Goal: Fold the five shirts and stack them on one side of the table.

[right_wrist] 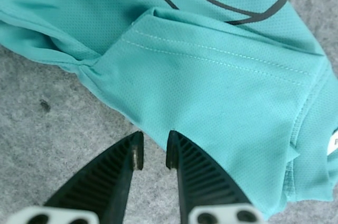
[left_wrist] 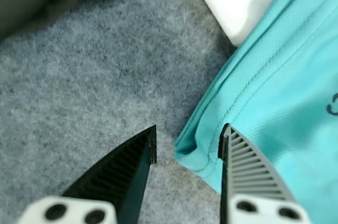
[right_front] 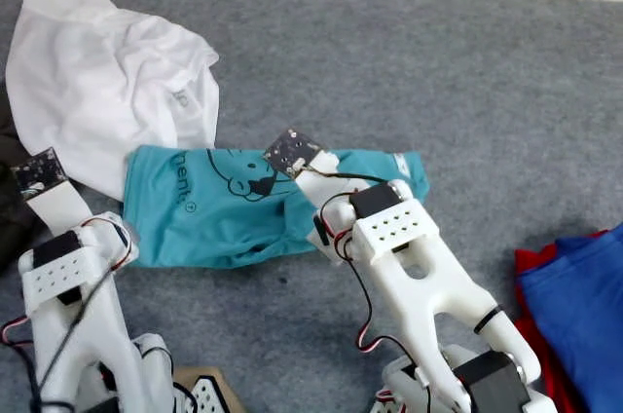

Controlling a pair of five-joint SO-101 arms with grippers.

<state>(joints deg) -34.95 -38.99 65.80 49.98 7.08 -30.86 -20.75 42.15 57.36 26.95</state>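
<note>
A table [right_front: 409,72] covered in grey felt is seen. A crumpled white shirt [right_front: 107,72] is spread at its far left, touching a teal shirt [right_front: 214,208] laid mid-table. At the right edge a red shirt [right_front: 529,259] is overlaid by a blue shirt [right_front: 579,306]. A dark garment [right_front: 12,199] is bunched at the left edge.

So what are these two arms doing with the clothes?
They are folding shirts. A teal shirt lies on the table, and both arms are at its near edge: the left hand is open at one corner, the right hand barely open at the hem. Neither grips it yet. A crumpled white shirt waits behind; a blue shirt and a red shirt lie at the side.
</note>
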